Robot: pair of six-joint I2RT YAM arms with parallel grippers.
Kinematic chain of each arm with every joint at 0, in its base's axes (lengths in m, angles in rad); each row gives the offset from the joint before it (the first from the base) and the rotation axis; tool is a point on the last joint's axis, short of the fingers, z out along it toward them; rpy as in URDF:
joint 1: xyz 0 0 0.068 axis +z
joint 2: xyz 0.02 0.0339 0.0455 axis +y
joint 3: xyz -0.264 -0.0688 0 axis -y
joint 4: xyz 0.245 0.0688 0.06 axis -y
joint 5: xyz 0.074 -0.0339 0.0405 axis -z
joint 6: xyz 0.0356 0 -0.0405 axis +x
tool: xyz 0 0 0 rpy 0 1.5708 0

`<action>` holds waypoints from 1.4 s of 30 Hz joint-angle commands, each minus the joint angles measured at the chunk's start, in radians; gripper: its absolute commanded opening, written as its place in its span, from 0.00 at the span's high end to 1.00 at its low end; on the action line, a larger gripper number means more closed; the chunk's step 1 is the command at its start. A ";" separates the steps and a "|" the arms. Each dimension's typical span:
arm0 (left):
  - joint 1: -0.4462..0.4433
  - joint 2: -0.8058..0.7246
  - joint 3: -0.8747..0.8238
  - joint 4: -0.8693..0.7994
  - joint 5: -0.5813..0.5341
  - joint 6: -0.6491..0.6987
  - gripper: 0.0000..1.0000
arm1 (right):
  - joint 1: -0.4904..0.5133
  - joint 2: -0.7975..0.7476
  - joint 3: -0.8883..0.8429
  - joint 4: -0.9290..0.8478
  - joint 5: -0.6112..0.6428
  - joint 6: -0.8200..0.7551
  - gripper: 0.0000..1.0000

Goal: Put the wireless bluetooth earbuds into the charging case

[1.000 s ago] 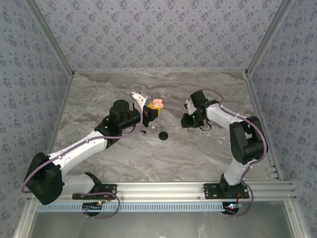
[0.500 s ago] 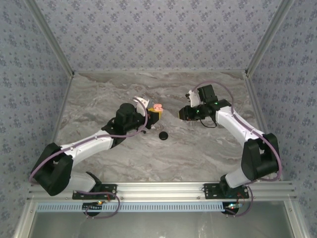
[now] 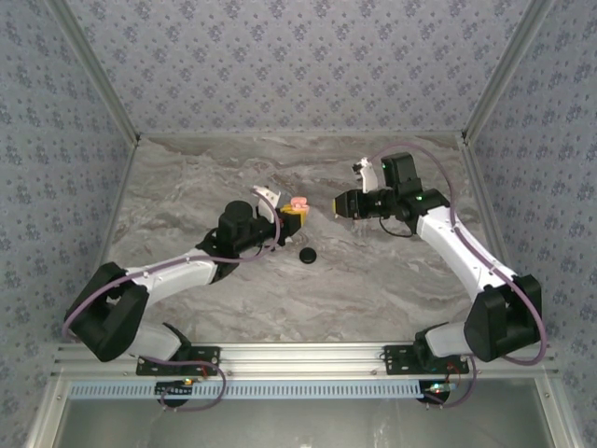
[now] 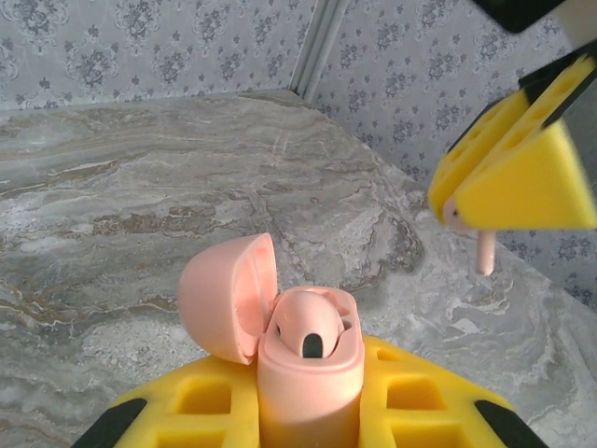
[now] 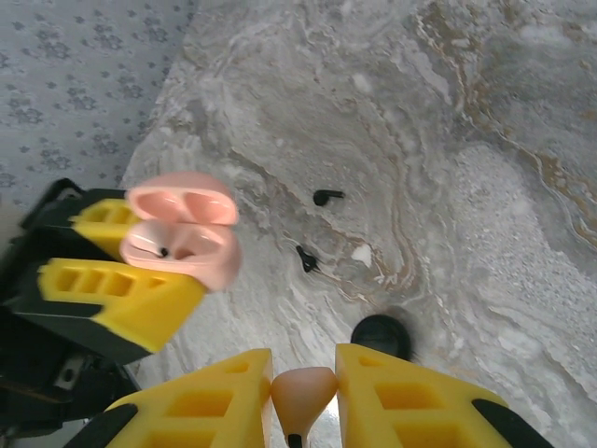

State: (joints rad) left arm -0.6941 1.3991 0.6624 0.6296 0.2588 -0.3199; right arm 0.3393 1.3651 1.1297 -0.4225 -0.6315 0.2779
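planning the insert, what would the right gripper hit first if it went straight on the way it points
Likely the open pink charging case clamped in the left gripper, by the top view. In the right gripper's own view it sits left of centre, so it might miss; depth is unclear.

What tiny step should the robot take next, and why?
Probably the right gripper should carry its pink earbud across to the pink charging case and line its stem up over the opening. The left gripper holds that case with the lid open and a seated earbud inside, and a gap separates the two grippers.
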 commanded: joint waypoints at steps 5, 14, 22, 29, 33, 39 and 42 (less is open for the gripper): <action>-0.006 0.021 -0.015 0.145 0.057 0.037 0.92 | 0.032 -0.044 0.095 0.030 -0.032 0.034 0.75; -0.006 0.041 -0.013 0.209 0.109 0.030 0.92 | 0.077 -0.042 0.128 0.056 -0.015 0.049 0.75; -0.007 0.044 -0.003 0.240 0.129 0.012 0.92 | 0.111 -0.028 0.131 0.086 0.019 0.063 0.76; -0.008 0.032 0.007 0.246 0.142 -0.003 0.92 | 0.130 -0.016 0.143 0.087 0.043 0.059 0.76; -0.007 0.024 0.017 0.247 0.150 -0.012 0.91 | 0.142 -0.009 0.148 0.084 0.062 0.053 0.75; -0.009 0.014 0.024 0.251 0.164 -0.021 0.91 | 0.165 -0.006 0.150 0.081 0.113 0.039 0.75; -0.009 0.006 0.026 0.252 0.166 -0.024 0.91 | 0.173 -0.001 0.151 0.080 0.135 0.037 0.75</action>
State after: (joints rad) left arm -0.6960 1.4326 0.6395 0.8211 0.3985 -0.3332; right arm 0.5014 1.3521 1.2484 -0.3470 -0.5369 0.3252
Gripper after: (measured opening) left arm 0.194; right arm 0.246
